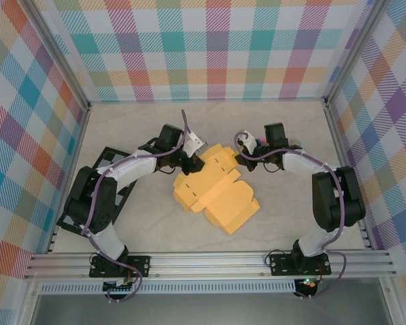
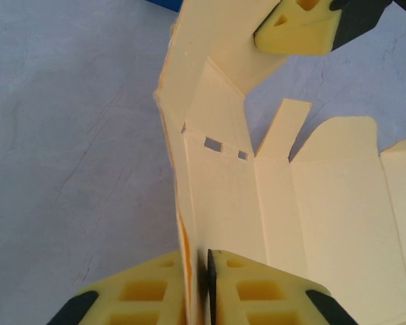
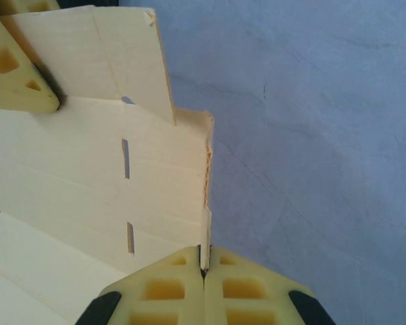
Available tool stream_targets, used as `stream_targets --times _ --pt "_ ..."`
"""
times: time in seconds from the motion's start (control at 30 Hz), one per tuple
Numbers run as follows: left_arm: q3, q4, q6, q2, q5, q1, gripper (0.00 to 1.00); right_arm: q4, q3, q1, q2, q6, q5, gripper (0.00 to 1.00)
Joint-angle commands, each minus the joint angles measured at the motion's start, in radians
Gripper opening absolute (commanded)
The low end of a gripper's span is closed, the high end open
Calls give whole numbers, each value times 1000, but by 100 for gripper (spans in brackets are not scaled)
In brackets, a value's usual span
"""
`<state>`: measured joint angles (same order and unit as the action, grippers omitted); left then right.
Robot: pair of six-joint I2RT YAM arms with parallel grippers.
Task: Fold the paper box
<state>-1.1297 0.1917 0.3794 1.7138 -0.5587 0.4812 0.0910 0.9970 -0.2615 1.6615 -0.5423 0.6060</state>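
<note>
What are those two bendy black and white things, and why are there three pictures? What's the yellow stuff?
Those are two robot arms bolted to the near edge of a table. One picture comes from a camera up above; the other two come from little cameras on each arm's wrist, so they look very close up. The yellow stuff is the paper box, still a flat cut-out sheet of card with flaps and slots, lying on the table. Each arm ends in a pincer with two yellow fingers. The left pincer is squeezed shut on one raised edge of the card, and the right pincer is squeezed shut on another edge. They are folding it into a box.
</note>
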Motion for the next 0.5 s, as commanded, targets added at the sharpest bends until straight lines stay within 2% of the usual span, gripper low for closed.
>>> stream_targets --times 0.0,0.13,0.17,0.33,0.47 --pt "-19 53 53 -41 -4 12 4 -36 3 1 -49 108 -40 25" --pt "-40 112 94 -41 9 12 1 -109 -66 16 -179 276 -52 53" --pt "-42 115 94 -39 15 12 0 -101 -76 33 -207 317 -30 56" --pt "-20 95 105 -53 58 13 1 70 -58 130 -221 549 49 50" --pt "8 35 150 -79 144 31 2 145 -46 137 -198 743 141 46"
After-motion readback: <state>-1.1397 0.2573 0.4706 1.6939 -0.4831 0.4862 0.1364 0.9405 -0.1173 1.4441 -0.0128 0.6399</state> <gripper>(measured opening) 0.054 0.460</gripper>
